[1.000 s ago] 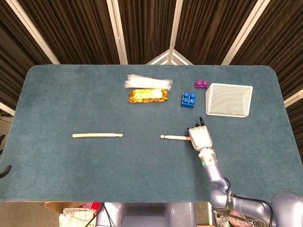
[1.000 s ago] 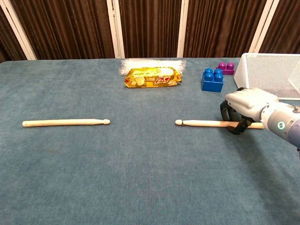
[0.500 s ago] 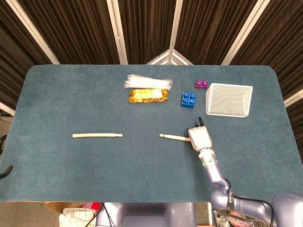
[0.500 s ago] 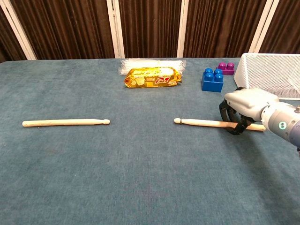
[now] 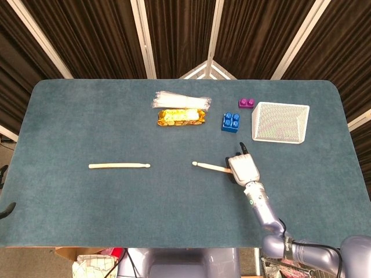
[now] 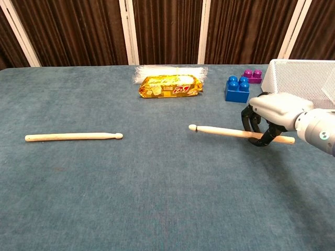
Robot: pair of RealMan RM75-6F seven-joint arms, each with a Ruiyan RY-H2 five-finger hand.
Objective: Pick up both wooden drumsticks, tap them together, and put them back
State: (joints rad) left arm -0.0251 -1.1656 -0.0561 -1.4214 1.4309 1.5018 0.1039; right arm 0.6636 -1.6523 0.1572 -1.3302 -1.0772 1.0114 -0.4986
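Observation:
My right hand [image 5: 244, 168] [image 6: 272, 116] grips the right wooden drumstick [image 5: 211, 167] [image 6: 225, 132] near its butt end. The stick hangs a little above the teal table [image 5: 116, 208], its tip pointing left and slightly raised. The other wooden drumstick [image 5: 119, 165] [image 6: 73, 136] lies flat on the table's left half, tip pointing right. My left hand's fingertips show at the left edge of the head view.
A gold snack pack [image 5: 181, 117] [image 6: 170, 86] lies beside a clear plastic bag [image 5: 181, 101] at the back middle. A blue block [image 5: 231, 122] [image 6: 237, 89], a purple block [image 5: 246, 103] [image 6: 253, 76] and a white mesh basket [image 5: 280, 122] [image 6: 301, 83] stand behind my right hand.
My right hand has closed around the right drumstick and lifted it off the table; its tip has swung up and to the left. The left drumstick has not moved.

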